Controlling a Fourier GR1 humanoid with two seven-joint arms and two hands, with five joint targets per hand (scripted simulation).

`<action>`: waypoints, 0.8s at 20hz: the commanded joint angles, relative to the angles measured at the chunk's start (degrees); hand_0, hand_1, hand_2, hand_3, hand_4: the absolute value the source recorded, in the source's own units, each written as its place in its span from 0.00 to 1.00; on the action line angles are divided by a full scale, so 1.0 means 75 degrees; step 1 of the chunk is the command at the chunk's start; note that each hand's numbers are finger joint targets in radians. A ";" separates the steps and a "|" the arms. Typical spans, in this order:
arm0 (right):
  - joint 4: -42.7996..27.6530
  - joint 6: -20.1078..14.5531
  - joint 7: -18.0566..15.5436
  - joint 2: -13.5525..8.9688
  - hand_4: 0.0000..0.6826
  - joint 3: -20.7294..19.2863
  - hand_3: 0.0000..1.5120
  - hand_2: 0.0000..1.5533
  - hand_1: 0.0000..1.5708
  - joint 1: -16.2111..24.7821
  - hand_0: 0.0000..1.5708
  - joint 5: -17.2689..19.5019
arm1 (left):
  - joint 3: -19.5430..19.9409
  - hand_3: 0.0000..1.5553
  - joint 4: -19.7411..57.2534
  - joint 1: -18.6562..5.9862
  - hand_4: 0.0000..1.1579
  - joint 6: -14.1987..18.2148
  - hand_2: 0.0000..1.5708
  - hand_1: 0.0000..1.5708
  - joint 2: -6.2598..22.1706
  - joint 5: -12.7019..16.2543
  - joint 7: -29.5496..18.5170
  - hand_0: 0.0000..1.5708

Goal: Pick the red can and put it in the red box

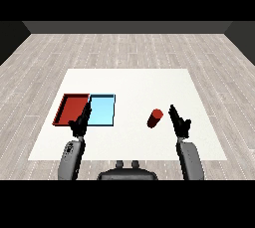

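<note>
**Both hands raised, red can standing free beside my right**

Right hand [180, 121] first: it hangs over the white table [134, 80] with its fingers straight and pointing forward and upward, thumb slightly apart, holding nothing. Its grey forearm [190, 160] comes in from the lower right corner of the view.

Just off the side of that hand away from the thumb, toward my middle, is the red can [155, 118]. It rests on the table, standing upright on its end. A narrow strip of white table shows between the can and my fingers, so I am not touching it.

Left hand [80, 121] is likewise relaxed, fingers straight and reaching forward, gripping nothing. From where I look, its fingertips overlap the far part of the seam where the two trays meet; I cannot tell whether they touch the rims or hover above them.

Ahead of my left hand and slightly to its outer side lies the red tray [66, 107]. Directly beside it, on the inner side of my left hand, lies the light blue tray [112, 112], the two touching along one long edge. Both trays are well apart from the can, which sits far across on my right hand's side
</note>
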 commanded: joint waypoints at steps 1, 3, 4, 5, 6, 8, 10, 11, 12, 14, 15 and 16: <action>0.0007 0.0230 -0.0120 -0.0028 0.00 -0.0250 0.00 0.00 0.00 0.0074 0.00 -0.0018 | 0.0106 0.00 0.0023 0.0025 0.00 -0.0039 0.00 0.00 -0.0007 -0.0089 -0.0007 0.00; 0.0001 0.0495 -0.0354 -0.0282 0.00 -0.0546 0.00 0.00 0.00 0.0247 0.00 -0.0255 | 0.0193 0.00 0.0027 0.0098 0.00 0.0000 0.00 0.00 0.0096 -0.0152 -0.0007 0.00; 0.0014 0.0631 -0.0473 -0.0405 0.00 -0.0700 0.00 0.00 0.00 0.0326 0.00 -0.0370 | 0.0240 0.00 0.0032 0.0133 0.00 0.0018 0.00 0.00 0.0145 -0.0185 -0.0008 0.00; 0.0040 0.0769 -0.0595 -0.0526 0.00 -0.0858 0.00 0.00 0.00 0.0399 0.00 -0.0483 | 0.0288 0.00 0.0037 0.0168 0.00 0.0034 0.00 0.00 0.0194 -0.0219 -0.0010 0.00; -0.0014 0.0767 -0.1117 -0.0366 0.00 -0.0672 0.00 0.00 0.00 0.0996 0.00 -0.0303 | 0.0052 0.00 -0.0063 0.0623 0.00 0.0219 0.00 0.00 0.0044 -0.0508 -0.0317 0.00; -0.0445 0.1329 -0.1863 -0.0158 0.00 -0.0804 0.00 0.00 0.00 0.0308 0.00 -0.1289 | 0.0426 0.00 -0.0631 0.0020 0.00 0.0054 0.00 0.00 -0.0052 0.0028 -0.1858 0.00; -0.0250 0.1488 -0.2052 -0.0249 0.00 -0.1059 0.00 0.00 0.00 0.0124 0.00 -0.1525 | 0.0552 0.00 -0.0211 0.0051 0.00 -0.0064 0.00 0.00 -0.0100 0.0157 -0.2371 0.00; -0.0257 0.1690 -0.2290 -0.0320 0.00 -0.1041 0.00 0.00 0.00 0.0425 0.00 -0.1492 | 0.0781 0.00 -0.0194 0.0574 0.00 -0.0388 0.00 0.00 0.0159 0.0312 -0.2996 0.00; 0.0117 0.1939 -0.2054 -0.0561 0.00 -0.1314 0.00 0.00 0.00 -0.0022 0.00 -0.1831 | 0.0647 0.00 -0.0234 0.0210 0.00 -0.0326 0.00 0.00 -0.0011 0.0383 -0.2515 0.00; 0.0487 0.2017 -0.2766 -0.0511 0.00 -0.1360 0.00 0.00 0.00 0.0093 0.00 -0.1565 | 0.0873 0.00 -0.0130 -0.0162 0.00 -0.0348 0.00 0.00 0.0139 0.0480 -0.2386 0.00; 0.0247 0.2219 -0.2960 -0.0491 0.00 -0.1226 0.00 0.00 0.00 0.0517 0.00 -0.1437 | 0.0717 0.00 -0.0655 0.0482 0.00 -0.0397 0.00 0.00 0.0110 0.0400 -0.2452 0.00; 0.0102 0.2363 -0.2754 -0.0727 0.00 -0.1515 0.00 0.00 0.00 0.0502 0.00 -0.1725 | 0.0807 0.00 -0.0082 -0.0077 0.00 -0.0329 0.00 0.00 0.0030 0.0416 -0.2670 0.00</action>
